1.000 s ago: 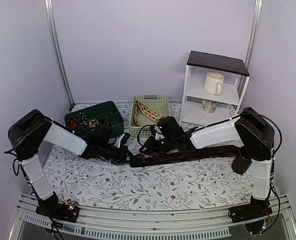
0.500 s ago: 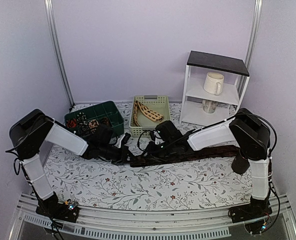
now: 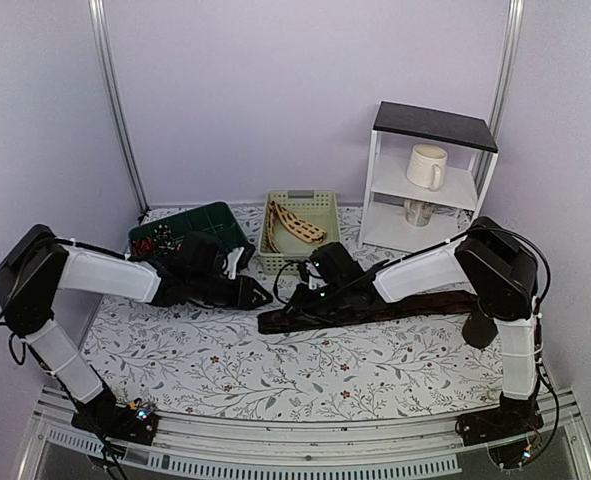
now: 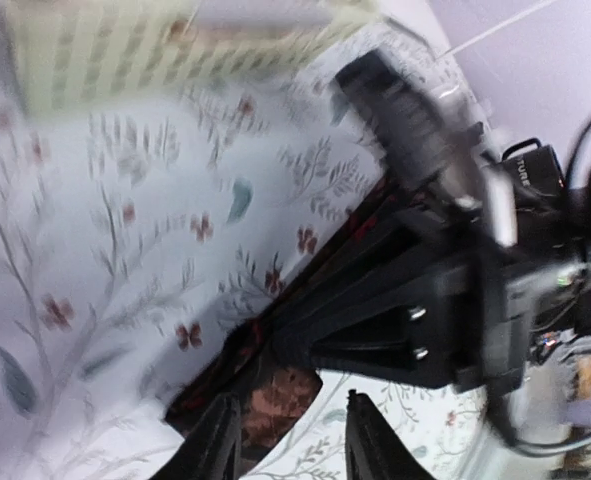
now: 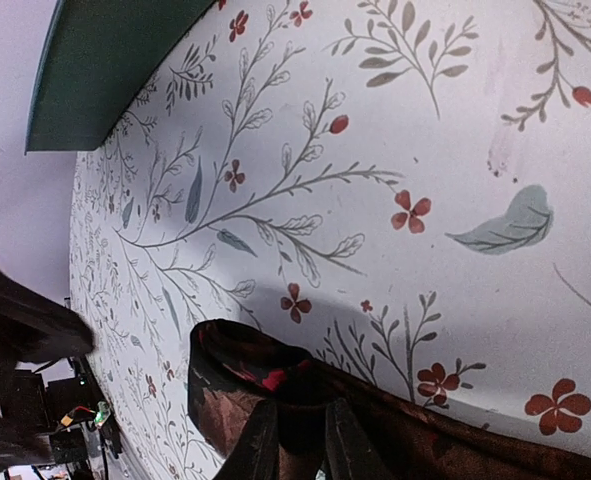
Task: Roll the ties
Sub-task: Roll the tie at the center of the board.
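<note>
Right jaws: drawn in on the curled end of the dark tie [image 5: 245, 385], with fabric pinched between the fingers [image 5: 260, 450].
Left jaws: apart and empty. Its fingers [image 4: 220, 440] point at that same curled end, just short of it and not touching.
Dark tie: flat on the bench [image 3: 275, 375], long axis parallel to the near edge. It runs from mid-bench toward the right edge, with the curl at the mid-bench end.
Nearer arm: the right, already on the curl; the left sits just toward the left edge from it.
Judgement: rolling would travel along the axis, toward the right edge.
Beige tie [image 3: 295, 225]: unrolled, in the basket [image 3: 327, 215] at the far edge.
</note>
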### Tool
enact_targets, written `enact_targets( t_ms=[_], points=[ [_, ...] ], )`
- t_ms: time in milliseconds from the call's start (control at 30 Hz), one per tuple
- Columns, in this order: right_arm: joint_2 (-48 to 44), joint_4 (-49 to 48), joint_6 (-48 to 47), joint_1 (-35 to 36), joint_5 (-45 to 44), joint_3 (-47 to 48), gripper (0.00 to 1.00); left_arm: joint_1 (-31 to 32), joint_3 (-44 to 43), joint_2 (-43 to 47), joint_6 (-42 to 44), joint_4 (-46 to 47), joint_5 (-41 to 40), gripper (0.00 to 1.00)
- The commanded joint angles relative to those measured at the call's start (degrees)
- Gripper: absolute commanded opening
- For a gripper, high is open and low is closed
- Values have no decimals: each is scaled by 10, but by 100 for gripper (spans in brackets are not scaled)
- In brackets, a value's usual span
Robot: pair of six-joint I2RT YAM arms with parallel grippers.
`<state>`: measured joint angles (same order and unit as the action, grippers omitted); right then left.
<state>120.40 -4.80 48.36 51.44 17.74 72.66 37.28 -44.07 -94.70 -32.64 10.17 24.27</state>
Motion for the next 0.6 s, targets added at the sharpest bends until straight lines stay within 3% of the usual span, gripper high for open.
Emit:
enact_targets(
  t_ms=[0, 167, 367, 467, 567],
  points=[
    [21, -26, -11, 5, 0, -8, 18, 7, -42, 59, 161, -69, -74, 38],
    [22, -38, -13, 5, -1, -23, 17, 6, -18, 131, 327, -65, -103, 39],
    [21, -52, -14, 4, -1, -35, 17, 8, 93, 217, 608, -9, 28, 47],
    [21, -59, -17, 5, 0, -40, 17, 7, 127, 211, 652, 23, 33, 60],
    [23, -65, -18, 4, 1, -43, 17, 9, 96, 165, 681, -14, 26, 60]
  ],
)
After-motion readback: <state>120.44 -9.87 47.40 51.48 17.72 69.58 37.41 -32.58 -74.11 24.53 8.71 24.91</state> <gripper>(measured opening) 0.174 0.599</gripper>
